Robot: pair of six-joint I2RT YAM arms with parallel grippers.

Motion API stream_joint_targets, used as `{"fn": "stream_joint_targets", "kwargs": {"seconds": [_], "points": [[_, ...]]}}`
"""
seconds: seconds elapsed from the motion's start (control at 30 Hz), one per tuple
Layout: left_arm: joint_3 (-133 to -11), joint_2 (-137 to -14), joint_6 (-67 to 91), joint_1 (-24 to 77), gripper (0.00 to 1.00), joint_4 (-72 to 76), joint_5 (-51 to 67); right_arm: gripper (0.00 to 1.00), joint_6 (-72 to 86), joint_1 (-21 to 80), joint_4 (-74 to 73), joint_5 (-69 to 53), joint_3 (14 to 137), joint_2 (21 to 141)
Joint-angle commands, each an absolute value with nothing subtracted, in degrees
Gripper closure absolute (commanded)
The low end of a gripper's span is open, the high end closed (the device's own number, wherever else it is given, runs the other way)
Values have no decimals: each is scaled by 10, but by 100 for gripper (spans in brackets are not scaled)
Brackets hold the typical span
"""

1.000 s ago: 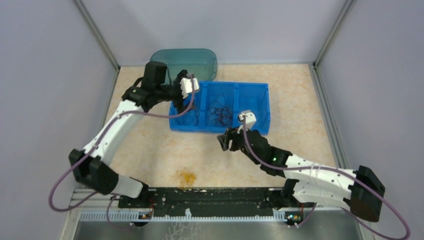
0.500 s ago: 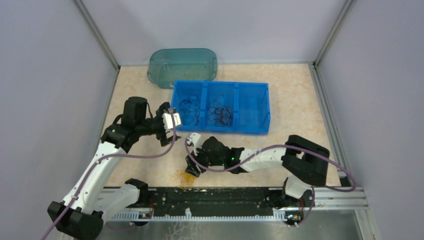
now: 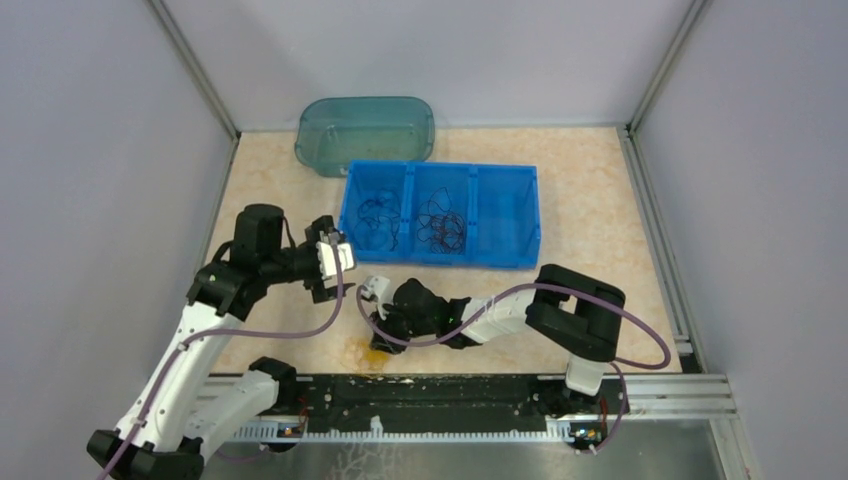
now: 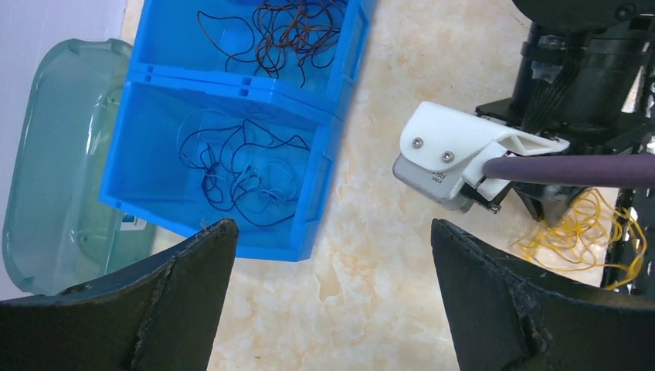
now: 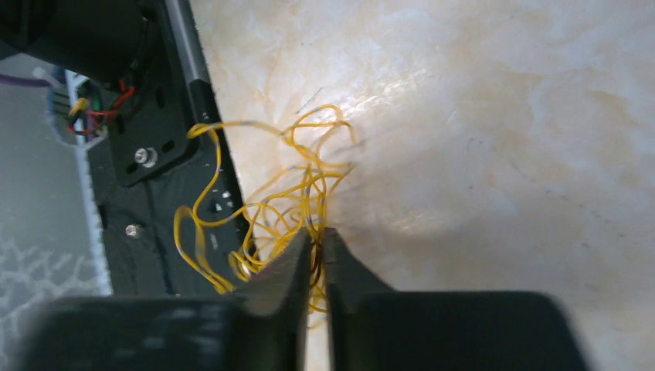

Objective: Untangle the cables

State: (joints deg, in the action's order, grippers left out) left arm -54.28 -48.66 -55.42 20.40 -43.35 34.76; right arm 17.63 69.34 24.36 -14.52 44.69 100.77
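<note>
Now your yellow cables (image 5: 270,209) lie clumped at the 6 o'clock edge of the table (image 3: 620,280); the right gripper (image 5: 315,251), beside the blue bin (image 3: 520,215) a second ago, pinches their strands. The left gripper (image 4: 330,232), gaping wide, has retreated from that bin toward 6 o'clock.

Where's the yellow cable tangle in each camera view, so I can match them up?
Top external: the yellow cable tangle is low centre, just ahead of the black rail.
Left wrist: lower right, near the picture's edge.
Right wrist: centre-left, partly spilling over the black rail.
Shared landmark: the right gripper, closed on the tangle's strands, shows in all three views.
</note>
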Motion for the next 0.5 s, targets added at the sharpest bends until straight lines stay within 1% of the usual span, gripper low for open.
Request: {"fn": "stream_joint_targets", "kwargs": {"seconds": [0.0,0.17,0.27,0.4,0.47], "points": [[-549,-475,-588,201,0,-469,375,100,180,696,268,-101,458,990],[-538,-471,-620,201,1,-481,390,100,213,667,278,-55,418,925],[-523,-469,-638,202,2,-493,417,100,236,650,309,-41,376,891],[-505,-491,-636,203,7,-521,456,100,245,648,318,-17,345,868],[-477,-499,-604,204,10,-498,464,100,250,649,327,-7,334,863]]}}
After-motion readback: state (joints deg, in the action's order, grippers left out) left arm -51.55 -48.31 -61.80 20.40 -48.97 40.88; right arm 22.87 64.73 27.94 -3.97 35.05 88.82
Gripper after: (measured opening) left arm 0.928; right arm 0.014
